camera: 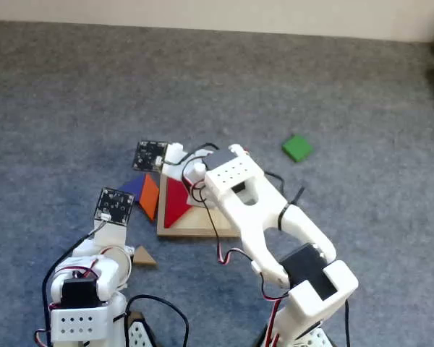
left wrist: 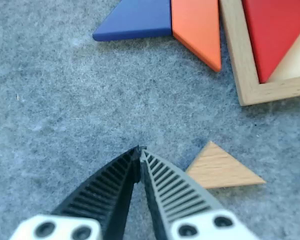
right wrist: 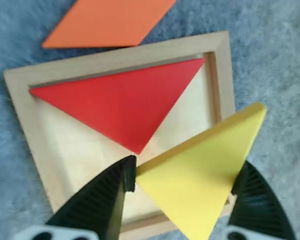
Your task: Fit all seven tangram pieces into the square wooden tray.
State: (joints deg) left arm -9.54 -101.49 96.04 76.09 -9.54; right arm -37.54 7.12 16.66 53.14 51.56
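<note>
The square wooden tray (right wrist: 21, 117) holds a red triangle (right wrist: 121, 104) along one side. My right gripper (right wrist: 182, 175) hangs over the tray's bare floor, open, with a yellow triangle (right wrist: 200, 180) tilted between its fingers. An orange parallelogram (right wrist: 109, 21) lies just outside the tray, with a blue triangle (left wrist: 135, 21) touching it. My left gripper (left wrist: 140, 151) is shut and holds nothing, low over the carpet beside a plain wooden triangle (left wrist: 221, 171). In the high view the right arm (camera: 235, 181) covers much of the tray (camera: 195, 230), and a green square (camera: 297, 147) lies far off.
Grey carpet covers the floor. The left arm (camera: 94, 282) stands close to the tray's corner, with the wooden triangle (camera: 143, 256) beside it. Open carpet stretches behind the tray and towards the green square.
</note>
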